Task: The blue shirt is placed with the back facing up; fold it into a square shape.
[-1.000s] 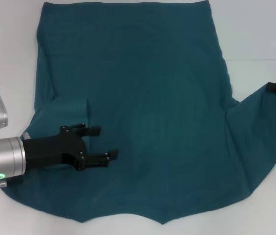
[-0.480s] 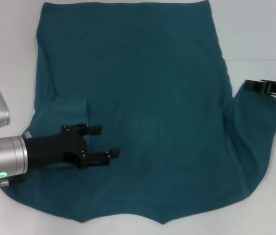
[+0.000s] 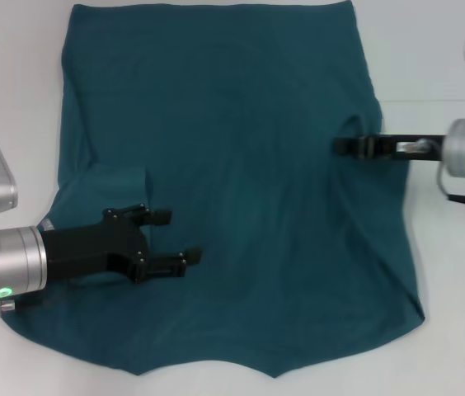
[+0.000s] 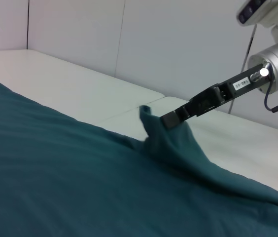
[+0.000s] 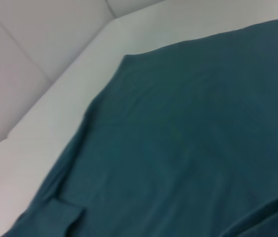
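Head view is showing the large dark teal-blue soft cotton short-sleeved shirt (image 3: 241, 165) lying spread over a plain white table (image 3: 447, 49), its plain side facing up, with no lettering showing. Its cloth is looking matte and softly rippled, with faint creases running along the body. On the robot's left side, the sleeve is lying folded inward as a small flap on the body, and the left gripper (image 3: 175, 239) is hovering just beside that flap, its black fingers standing spread apart with nothing between them. On the robot's right side, the right gripper (image 3: 346, 146) is reaching in over the shirt's body and pinching the sleeve cloth between its closed black fingers, pulling it up into a small peak; the left wrist view is showing that raised tent of fabric clearly.
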You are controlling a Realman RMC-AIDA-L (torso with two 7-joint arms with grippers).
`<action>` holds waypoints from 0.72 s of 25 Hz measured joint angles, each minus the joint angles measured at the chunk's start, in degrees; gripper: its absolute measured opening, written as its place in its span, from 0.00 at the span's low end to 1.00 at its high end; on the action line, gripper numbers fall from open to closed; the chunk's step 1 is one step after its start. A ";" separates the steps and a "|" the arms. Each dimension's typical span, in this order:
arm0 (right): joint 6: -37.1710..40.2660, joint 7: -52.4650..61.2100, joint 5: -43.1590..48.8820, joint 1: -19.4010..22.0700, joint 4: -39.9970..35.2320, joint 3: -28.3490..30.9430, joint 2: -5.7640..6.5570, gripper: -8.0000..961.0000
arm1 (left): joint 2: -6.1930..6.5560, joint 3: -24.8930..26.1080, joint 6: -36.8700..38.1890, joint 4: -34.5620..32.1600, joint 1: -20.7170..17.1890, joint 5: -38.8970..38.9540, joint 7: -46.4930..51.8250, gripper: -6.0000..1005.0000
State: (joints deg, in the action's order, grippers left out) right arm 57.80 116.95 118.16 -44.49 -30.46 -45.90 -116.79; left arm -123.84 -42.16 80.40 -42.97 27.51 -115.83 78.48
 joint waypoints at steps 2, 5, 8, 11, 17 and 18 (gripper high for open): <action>-0.10 -0.26 0.01 -0.51 -0.37 -1.76 -0.49 0.02 | 0.00 0.05 0.00 0.00 0.00 0.00 0.00 0.87; -0.61 -0.27 0.03 -0.70 -1.04 -3.44 -0.65 0.03 | 0.04 0.35 -0.33 0.00 0.00 0.00 0.00 0.87; -1.49 0.54 0.05 -0.12 -1.36 -3.34 -0.18 0.06 | 0.08 0.66 -0.72 0.01 -0.02 0.00 0.00 0.87; -2.14 3.15 0.56 0.75 -1.37 -3.52 1.24 0.20 | 0.08 0.69 -0.74 0.05 0.03 -0.01 0.00 0.87; -1.68 11.46 5.03 2.98 -1.27 -3.14 3.79 0.54 | 0.09 0.68 -1.18 0.08 0.11 -0.01 0.00 0.87; -1.33 12.08 5.11 3.43 -1.27 -3.11 4.11 0.58 | 0.09 0.68 -1.31 0.09 0.12 -0.01 0.00 0.87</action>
State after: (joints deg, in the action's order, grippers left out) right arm 56.46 129.03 123.28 -41.05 -31.73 -49.01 -112.68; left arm -123.75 -41.48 79.09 -42.89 27.63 -115.84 78.48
